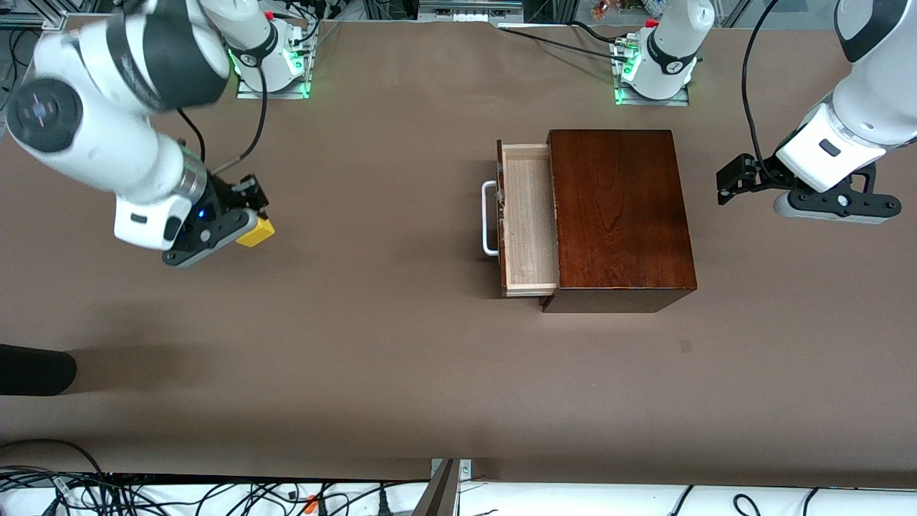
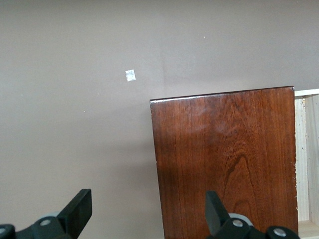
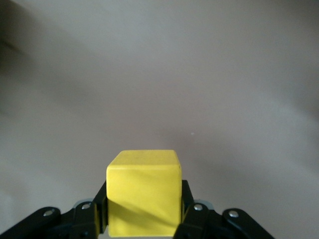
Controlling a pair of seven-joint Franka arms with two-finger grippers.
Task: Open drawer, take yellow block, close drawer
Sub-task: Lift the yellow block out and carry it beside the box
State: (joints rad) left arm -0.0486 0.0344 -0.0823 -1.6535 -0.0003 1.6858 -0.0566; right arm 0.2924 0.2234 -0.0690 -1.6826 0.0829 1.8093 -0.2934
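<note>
1. A brown tabletop (image 1: 372, 344) seen from a high front camera, with two white robot arms based along the top edge.
2. At the right arm's end, the right pincer (image 1: 247, 229) hangs over bare tabletop, pinching the yellow block (image 1: 256, 231) between its fingers. The block is well apart from the box.
3. The right wrist view shows the block (image 3: 143, 193) close up, clamped by a dark finger (image 3: 185, 201) on each side; its lower edge is just above the bottom of the frame.
4. Toward the middle stands a dark glossy wooden box (image 1: 617, 215). Its drawer (image 1: 529, 218) is pulled partway out toward the right arm's end, a pale wood tray with a white U-shaped handle (image 1: 489, 218).
5. The visible part of the tray holds nothing; the rest of the tray is hidden inside the box.
6. The left pincer (image 1: 738, 179) waits in the air over the tabletop at the left arm's end, beside the box and clear of it. Its fingers are hard to make out from the front.
7. The left wrist view shows what the front view does not: the left pincer's fingers (image 2: 79, 209) spread wide with nothing between them, above the box top (image 2: 227, 159) and bare tabletop.
8. That view also catches a sliver of the drawer (image 2: 306, 159) at the frame's edge, and a small white speck (image 2: 130, 75) on the tabletop.
</note>
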